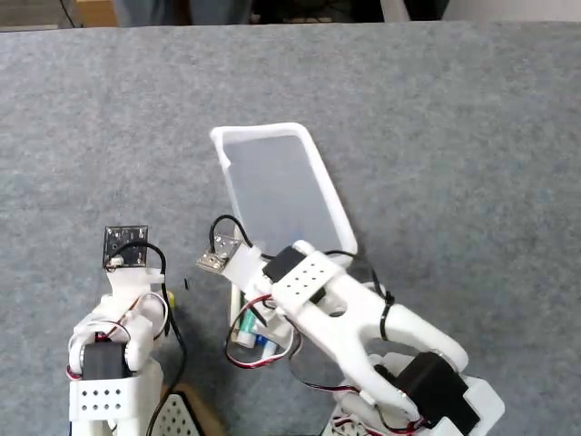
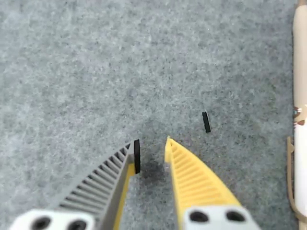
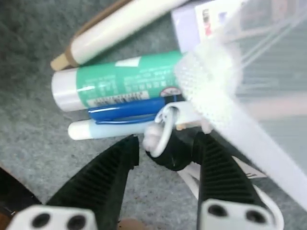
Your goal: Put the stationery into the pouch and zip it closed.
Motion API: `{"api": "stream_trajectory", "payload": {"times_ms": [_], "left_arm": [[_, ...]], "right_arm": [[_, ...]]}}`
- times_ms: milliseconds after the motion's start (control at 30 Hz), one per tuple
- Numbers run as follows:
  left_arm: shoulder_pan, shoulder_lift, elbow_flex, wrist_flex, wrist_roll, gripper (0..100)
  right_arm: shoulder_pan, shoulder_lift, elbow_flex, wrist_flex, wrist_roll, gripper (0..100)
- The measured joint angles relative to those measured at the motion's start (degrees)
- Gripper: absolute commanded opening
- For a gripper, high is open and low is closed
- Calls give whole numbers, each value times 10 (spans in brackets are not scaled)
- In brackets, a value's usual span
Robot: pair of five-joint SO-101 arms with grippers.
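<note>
Lying lengthwise mid-table, the translucent white pouch (image 1: pixel 277 191) points its mesh mouth toward the table's near edge. The stationery sits at that mouth: a green glue stick (image 3: pixel 120 86) whose white label carries print too fine to read, a blue pen (image 3: pixel 124 112) and a cream pen (image 3: pixel 124 28). The right gripper (image 3: pixel 166 140) stands open, with its black jaws either side of the white zipper pull (image 3: pixel 163 127). The left gripper (image 2: pixel 152 143), slightly parted and holding nothing, hangs over bare grey table (image 2: pixel 96 57) near that same edge.
</note>
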Motion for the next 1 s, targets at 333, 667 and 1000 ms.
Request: {"api": "stream_trajectory", "payload": {"times_ms": [333,667,1000], "left_arm": [[0,0,0,0,0,116],[0,0,0,0,0,116],[0,0,-25,11,-6,200]], "right_arm": [[0,0,12,-41,0,74],[0,-2,28,-61,0,12],[0,-23,-37,22,-11,12]]}}
